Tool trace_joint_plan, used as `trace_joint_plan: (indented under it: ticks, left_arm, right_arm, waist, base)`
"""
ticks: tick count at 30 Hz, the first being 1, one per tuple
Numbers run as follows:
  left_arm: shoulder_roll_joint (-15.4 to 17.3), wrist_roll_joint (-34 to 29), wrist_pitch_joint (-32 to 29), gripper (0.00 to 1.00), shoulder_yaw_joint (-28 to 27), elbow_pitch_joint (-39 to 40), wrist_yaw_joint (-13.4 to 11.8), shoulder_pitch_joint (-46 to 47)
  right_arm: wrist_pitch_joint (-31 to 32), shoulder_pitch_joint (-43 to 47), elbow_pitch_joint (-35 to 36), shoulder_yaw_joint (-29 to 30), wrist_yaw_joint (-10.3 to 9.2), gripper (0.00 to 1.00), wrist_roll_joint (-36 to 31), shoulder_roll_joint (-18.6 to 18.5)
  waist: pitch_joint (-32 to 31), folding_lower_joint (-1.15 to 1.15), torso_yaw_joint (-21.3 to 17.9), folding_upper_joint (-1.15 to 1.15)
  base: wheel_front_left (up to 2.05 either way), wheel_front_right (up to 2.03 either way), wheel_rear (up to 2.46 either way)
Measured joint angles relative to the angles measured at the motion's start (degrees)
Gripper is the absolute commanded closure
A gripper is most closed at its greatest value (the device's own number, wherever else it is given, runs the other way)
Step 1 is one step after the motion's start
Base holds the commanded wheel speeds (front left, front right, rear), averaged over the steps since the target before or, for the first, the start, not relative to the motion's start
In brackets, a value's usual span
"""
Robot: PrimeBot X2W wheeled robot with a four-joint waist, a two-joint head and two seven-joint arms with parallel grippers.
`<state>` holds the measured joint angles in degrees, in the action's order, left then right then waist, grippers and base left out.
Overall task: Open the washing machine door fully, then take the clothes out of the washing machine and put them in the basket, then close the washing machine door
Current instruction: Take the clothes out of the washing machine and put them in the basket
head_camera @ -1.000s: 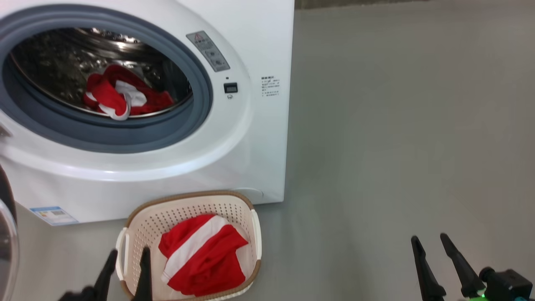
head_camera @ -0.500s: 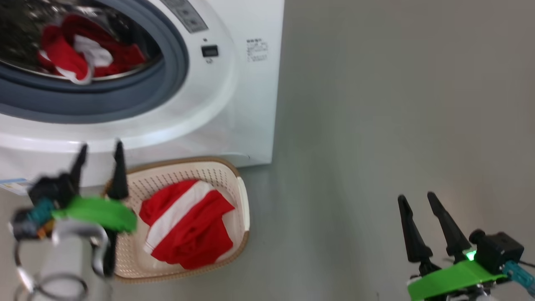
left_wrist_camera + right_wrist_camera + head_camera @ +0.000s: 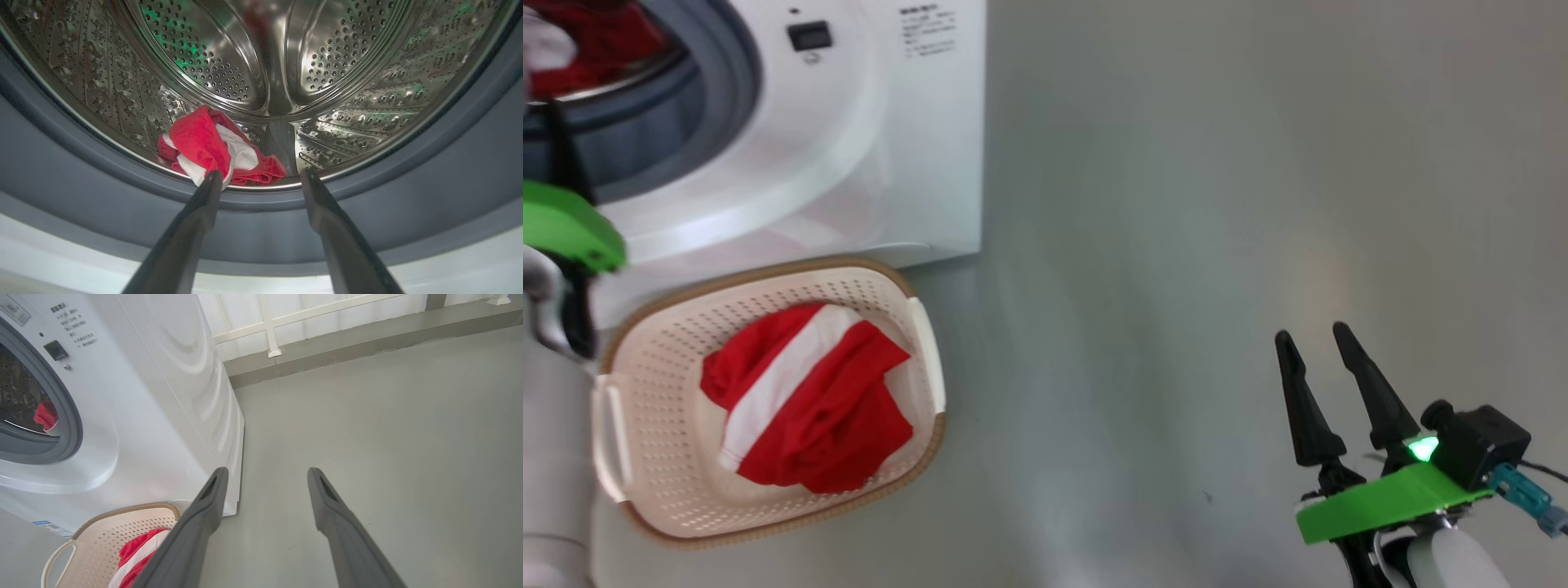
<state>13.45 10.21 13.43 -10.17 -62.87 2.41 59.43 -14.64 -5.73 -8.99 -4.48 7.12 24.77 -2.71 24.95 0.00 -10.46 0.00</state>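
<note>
washing machine (image 3: pixel 849 163): white front, porthole uncovered, grey seal (image 3: pixel 81 183) ringing the steel drum (image 3: pixel 278 61).

clothes, item 1: red garment with white panels (image 3: pixel 212 147), bunched at the bottom front of the drum, just behind the seal lip.

clothes, item 2: red garment with a white stripe (image 3: pixel 809 400), crumpled in the middle of the basket (image 3: pixel 645 457).

basket: stands on the grey floor (image 3: pixel 1176 245) just in front of the machine's lower front, near its right corner. cannot tell whether the rim touches the machine.

left gripper (image 3: pixel 261 174): at the porthole, fingers pointing into the drum, tips level with the seal lip. jaws released and spread wide, nothing between them. in the left wrist view one fingertip overlaps the lower edge of item 1; contact cannot be told.

right gripper (image 3: pixel 1311 331): over bare floor, well apart from machine and basket. jaws released, spread, holding nothing. fingers point up the head view.
</note>
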Motion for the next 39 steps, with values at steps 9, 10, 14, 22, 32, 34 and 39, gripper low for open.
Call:
trace_joint_plan:
  ticks: [9,10,14,22,32,34,39]
  left_arm:
    - [5.1,-1.9,-1.3,0.0,1.1,-8.1,-4.1,6.6]
    - [5.6,-1.9,-1.3,0.0,1.1,-8.5,-4.1,7.2]
    - [7.0,-1.9,-1.7,0.0,1.1,-9.8,-5.2,8.9]
    - [10.4,-1.9,-2.1,0.0,1.3,-11.1,-7.6,10.1]
    - [13.6,-1.9,-2.5,0.0,1.8,-11.6,-9.0,10.3]
    - [14.0,-1.9,-2.8,0.0,2.0,-11.7,-9.1,10.3]
    - [14.2,-1.9,-2.7,0.55,2.9,-11.9,-9.2,10.9]
  right_arm:
    - [0.0,-1.5,0.2,-1.3,0.0,0.0,0.5,0.1]
    - [0.0,-1.5,0.2,-1.4,0.0,0.0,0.5,0.1]
    - [0.0,-1.5,0.2,-1.8,-0.01,0.0,0.7,0.1]
    - [0.0,-1.6,0.5,-2.4,-0.01,0.0,0.7,0.3]
    - [0.0,-1.6,0.7,-3.4,-0.01,0.0,0.7,0.3]
    - [0.0,-1.6,0.8,-3.5,-0.01,0.0,0.7,0.3]
    - [0.0,-1.6,0.8,-3.5,0.0,0.0,0.7,0.3]
  waist:
    - [2.8,0.0,-3.8,0.0]
    - [3.1,0.0,-4.1,0.0]
    - [4.1,0.0,-5.4,0.0]
    - [5.9,0.0,-7.1,0.0]
    - [7.5,0.0,-8.7,0.0]
    - [7.7,0.0,-8.9,0.0]
    - [7.9,0.0,-9.2,0.0]
  base:
    - [0.0,0.0,0.0]
    - [0.0,0.0,0.0]
    - [0.0,0.0,0.0]
    - [0.0,0.0,0.0]
    - [0.0,0.0,0.0]
    - [0.0,0.0,0.0]
    - [0.0,0.0,0.0]
